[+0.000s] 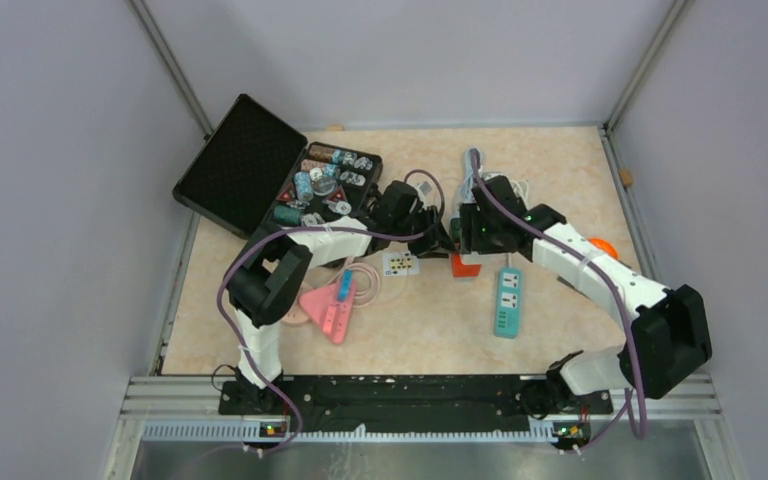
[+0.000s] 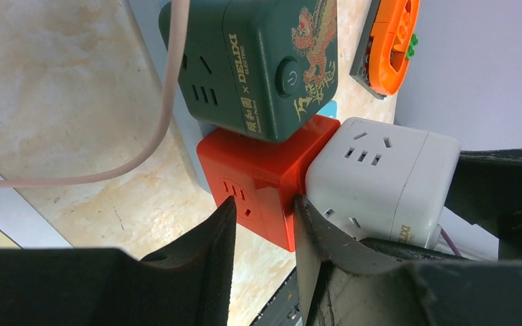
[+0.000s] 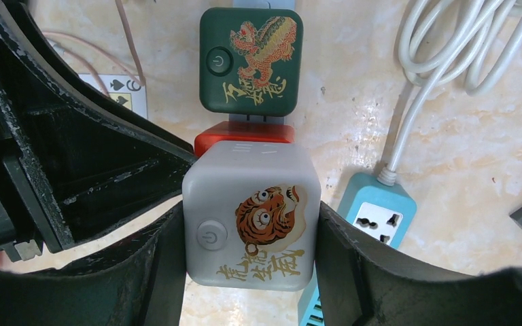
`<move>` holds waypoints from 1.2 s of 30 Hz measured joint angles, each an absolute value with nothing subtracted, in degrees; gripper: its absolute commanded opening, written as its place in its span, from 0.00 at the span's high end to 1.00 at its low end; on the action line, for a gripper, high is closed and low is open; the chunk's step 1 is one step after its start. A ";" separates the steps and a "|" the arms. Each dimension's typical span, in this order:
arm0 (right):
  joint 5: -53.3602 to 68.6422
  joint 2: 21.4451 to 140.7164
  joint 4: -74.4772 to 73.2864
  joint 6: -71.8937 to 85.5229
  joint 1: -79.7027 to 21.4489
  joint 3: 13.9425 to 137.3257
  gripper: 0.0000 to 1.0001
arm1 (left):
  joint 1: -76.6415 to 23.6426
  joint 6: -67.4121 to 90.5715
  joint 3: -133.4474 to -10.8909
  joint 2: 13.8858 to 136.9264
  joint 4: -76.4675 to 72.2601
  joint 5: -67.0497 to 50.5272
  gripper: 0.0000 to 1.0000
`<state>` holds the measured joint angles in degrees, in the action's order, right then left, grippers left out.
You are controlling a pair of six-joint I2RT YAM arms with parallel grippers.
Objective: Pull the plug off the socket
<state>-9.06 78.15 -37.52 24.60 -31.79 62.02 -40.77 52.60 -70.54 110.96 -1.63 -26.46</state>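
From the top camera, both arms reach in to the middle of the table (image 1: 560, 170) and meet nose to nose, left end effector (image 1: 438, 238) and right end effector (image 1: 468, 232) crowded over the red cube socket (image 1: 460, 265), which looks like a brace-and-pull setup. There's a teal power strip (image 1: 506, 300) just to the right and an open black case (image 1: 260, 170) of bits at the back left. In the left wrist view, the fingers straddle the red cube and both tips look pressed against it, so it seems to be clamped as the anchor. A green DELIXI cube (image 2: 258, 61) is stacked on its far side and the white cube plug (image 2: 380, 176) is butted against its right face. In the right wrist view, the fingers are squeezed onto both sides of the white cube, tiger print facing the camera, with its far end still seated in the red one, so the plug isn't out yet. A white cable coil (image 3: 462, 47) lies off to the right. The table is a beige marble-look sheet, boxed in by plain pale grey walls with metal corner posts.
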 measured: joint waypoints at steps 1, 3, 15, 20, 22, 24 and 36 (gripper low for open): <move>-9.52 78.15 -37.56 24.62 -32.21 62.02 1.00 | -40.75 52.62 -70.50 110.96 -1.74 -26.57 0.64; -11.88 78.32 -37.82 24.71 -33.89 62.11 1.00 | -40.71 52.62 -70.43 110.98 -1.76 -26.79 0.64; -9.26 78.41 -39.13 25.76 -31.59 62.87 1.00 | -40.64 52.73 -70.39 111.28 -2.50 -27.64 0.64; -13.02 78.46 -39.42 24.64 -34.61 62.87 1.00 | -40.62 52.84 -70.22 111.28 -2.57 -27.92 0.63; -14.66 78.43 -39.24 24.58 -35.57 62.65 1.00 | -40.53 53.04 -69.93 111.26 -2.85 -28.12 0.63; -15.07 78.41 -39.05 24.49 -35.79 62.63 1.00 | -40.47 53.47 -69.60 111.26 -3.38 -28.25 0.63; -8.45 77.43 -39.00 23.64 -31.79 62.13 1.00 | -40.80 54.11 -68.97 111.28 -4.89 -28.29 0.64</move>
